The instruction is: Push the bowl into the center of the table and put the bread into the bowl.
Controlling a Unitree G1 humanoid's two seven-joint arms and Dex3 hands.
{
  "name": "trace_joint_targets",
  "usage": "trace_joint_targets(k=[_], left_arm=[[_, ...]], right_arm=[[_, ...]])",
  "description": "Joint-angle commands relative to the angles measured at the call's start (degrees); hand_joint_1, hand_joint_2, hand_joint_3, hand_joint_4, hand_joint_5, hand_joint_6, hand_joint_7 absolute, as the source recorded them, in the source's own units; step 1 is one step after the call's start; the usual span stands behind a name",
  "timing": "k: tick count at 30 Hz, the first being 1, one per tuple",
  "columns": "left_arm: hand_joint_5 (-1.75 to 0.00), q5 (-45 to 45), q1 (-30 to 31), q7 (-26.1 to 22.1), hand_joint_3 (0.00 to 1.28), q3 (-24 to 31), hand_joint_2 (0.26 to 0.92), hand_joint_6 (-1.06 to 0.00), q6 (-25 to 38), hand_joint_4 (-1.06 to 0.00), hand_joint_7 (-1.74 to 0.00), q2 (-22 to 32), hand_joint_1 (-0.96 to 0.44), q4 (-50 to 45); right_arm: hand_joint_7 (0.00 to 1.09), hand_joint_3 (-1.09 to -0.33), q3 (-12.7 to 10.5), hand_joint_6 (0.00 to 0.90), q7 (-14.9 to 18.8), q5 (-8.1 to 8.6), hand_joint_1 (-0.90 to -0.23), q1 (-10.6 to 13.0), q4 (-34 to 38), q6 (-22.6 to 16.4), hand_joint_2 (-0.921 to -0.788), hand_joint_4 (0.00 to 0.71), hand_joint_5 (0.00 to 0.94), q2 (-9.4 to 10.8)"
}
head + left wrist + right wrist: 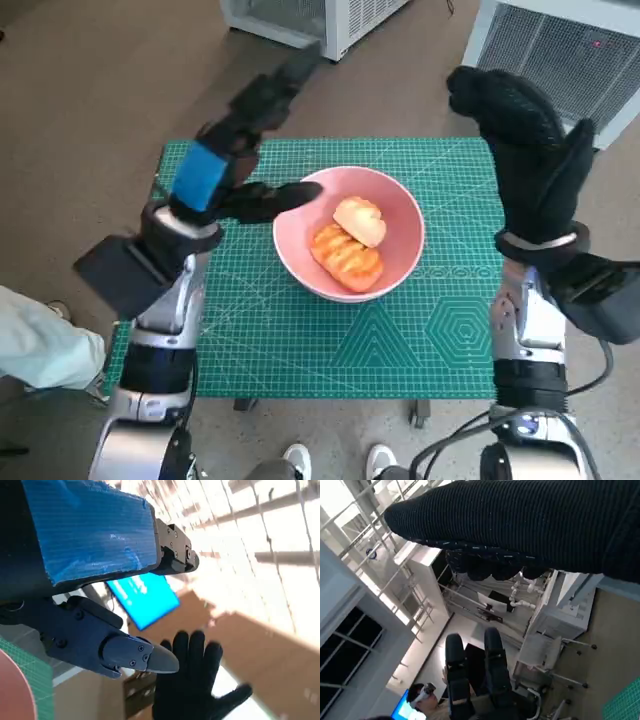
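At the left of the head view, the left hand (225, 175) is seen raised above the left part of the tabletop (440, 345), its blue-taped back turned upward. Its black fingers (275, 198) are spread apart and nothing is held in them; one is stretched toward the far-left rim of the bowl (400, 215), and that rim is not touched. In the left wrist view the same fingers (112, 647) are shown apart with open air between them, and a sliver of the pink rim (15, 690) is visible at the picture's lower corner.

One bowl is counted. It is pink, round and smooth-walled, and it is placed near the middle of the green gridded mat that covers the tabletop. Two pieces of bread are counted inside it, touching each other: a pale, rounded bread roll (360, 220) lying farther from the robot, and a golden, ridged pastry (347, 257) lying nearer the robot.

At the right, the right hand (525, 150) in its black knitted glove is held up above the right edge of the tabletop, well apart from the bowl. Its fingers (490, 92) are extended and parted, and nothing is gripped or touched by them. In the left wrist view the gloved hand (192, 680) is seen with its fingers fanned out.
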Motion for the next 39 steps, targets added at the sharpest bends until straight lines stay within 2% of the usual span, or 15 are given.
trace_joint_targets(k=[1, 8, 22, 39], left_arm=[[-0.01, -2.7, 2.1, 0.4, 0.25, 2.0, 0.921, -0.25, 0.4, -0.12, -0.02, -1.2, -0.67, -0.8], [-0.01, -3.4, 3.3, -0.2, 0.26, 2.6, 0.921, -0.23, 0.7, -0.13, -0.02, -1.4, -0.71, -1.4], [-0.01, -1.7, 4.3, 0.0, 0.29, 2.5, 0.921, -0.22, -0.6, -0.13, -0.01, -0.9, -0.72, -2.6], [0.0, 1.6, 4.4, 2.0, 0.3, 2.3, 0.921, -0.23, -3.5, -0.13, -0.02, -1.0, -0.71, -1.7]], right_arm=[[0.22, -0.717, 0.4, 0.262, -0.9, -1.71, -0.675, -0.3, 0.7, -0.3, -0.921, 0.255, 0.004, -0.3], [0.22, -0.724, 0.6, 0.259, -1.5, -2.86, -0.671, -0.9, 2.2, -1.6, -0.921, 0.261, 0.006, -0.3], [0.23, -0.735, 1.6, 0.252, -2.7, -3.88, -0.662, -2.3, 2.8, -1.3, -0.921, 0.258, 0.002, -0.2], [0.23, -0.729, 2.0, 0.25, -1.9, -3.42, -0.673, -3.7, 3.9, -0.8, -0.921, 0.244, 0.0, -0.1]])
